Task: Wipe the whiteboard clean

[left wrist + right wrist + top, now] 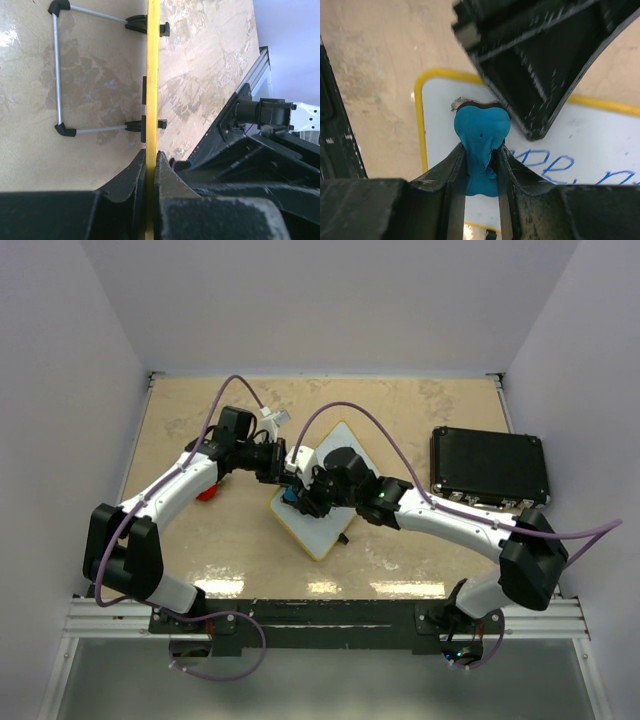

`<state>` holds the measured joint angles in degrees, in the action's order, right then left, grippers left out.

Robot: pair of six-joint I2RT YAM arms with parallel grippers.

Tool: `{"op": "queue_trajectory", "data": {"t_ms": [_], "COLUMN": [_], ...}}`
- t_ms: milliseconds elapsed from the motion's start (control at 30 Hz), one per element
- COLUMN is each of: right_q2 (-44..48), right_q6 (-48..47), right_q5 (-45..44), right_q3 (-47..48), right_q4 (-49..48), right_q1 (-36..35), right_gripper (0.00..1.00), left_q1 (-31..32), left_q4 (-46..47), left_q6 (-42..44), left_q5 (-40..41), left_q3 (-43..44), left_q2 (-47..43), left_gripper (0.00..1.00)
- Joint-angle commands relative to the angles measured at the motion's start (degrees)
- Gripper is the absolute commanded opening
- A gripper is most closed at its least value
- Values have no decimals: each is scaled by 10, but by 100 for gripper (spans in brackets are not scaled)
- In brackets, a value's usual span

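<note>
- Surface (180,440): beige, marbled. It carries everything we note below.
- Whiteboard (322,532): at the centre of the surface in the top view, turned so that one corner points to 12 o'clock. It has a thin yellow frame. From the left wrist we see it edge-on, with a wire stand (56,75) on its back. We cannot tell whether it lies flat or is tipped up off the surface.
- Black case (489,468): at 3 o'clock from the whiteboard and well apart from it. We judge it plays no part in this step.
- Left gripper (151,161): pressed together on the yellow frame at the board's 10 o'clock side, pinching the edge. We read this as steadying the board.
- Right gripper (481,150): comes in from 4 o'clock and pinches a blue eraser (481,127) by its narrow end. The broad head points at the white face near the frame's rounded corner. Whether it touches the face is not clear to us.
- Blue handwriting (555,165): legible strokes at 4 o'clock from the eraser in the right wrist view. The patch just around the eraser looks clean.
- Progress, our judgement: the grasp and the bracing are done, and wiping is at best begun. The written area toward 4 o'clock is left to wipe. Most of the face is hidden under the arms, so we cannot say how much writing there is.
</note>
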<state>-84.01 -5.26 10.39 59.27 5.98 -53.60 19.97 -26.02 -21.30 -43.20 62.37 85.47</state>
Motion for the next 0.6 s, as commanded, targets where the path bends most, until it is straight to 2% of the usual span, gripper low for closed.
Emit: {"op": "queue_trajectory", "data": {"t_ms": [0, 267, 567], "right_q2": [-15, -23, -27], "right_q6": [14, -36, -42], "right_q5": [-11, -31, -30], "right_q3": [39, -36, -47], "right_q4": [-25, 10, 93], "right_q1": [1, 1, 0], "right_gripper": [0, 0, 0], "left_q1": [-5, -5, -5], "left_q4": [16, 17, 12], "left_q6": [-6, -5, 0], "left_q5": [17, 18, 17], "left_q3": [4, 1, 9], "left_q2": [-23, -20, -9], "left_gripper": [0, 0, 0]}}
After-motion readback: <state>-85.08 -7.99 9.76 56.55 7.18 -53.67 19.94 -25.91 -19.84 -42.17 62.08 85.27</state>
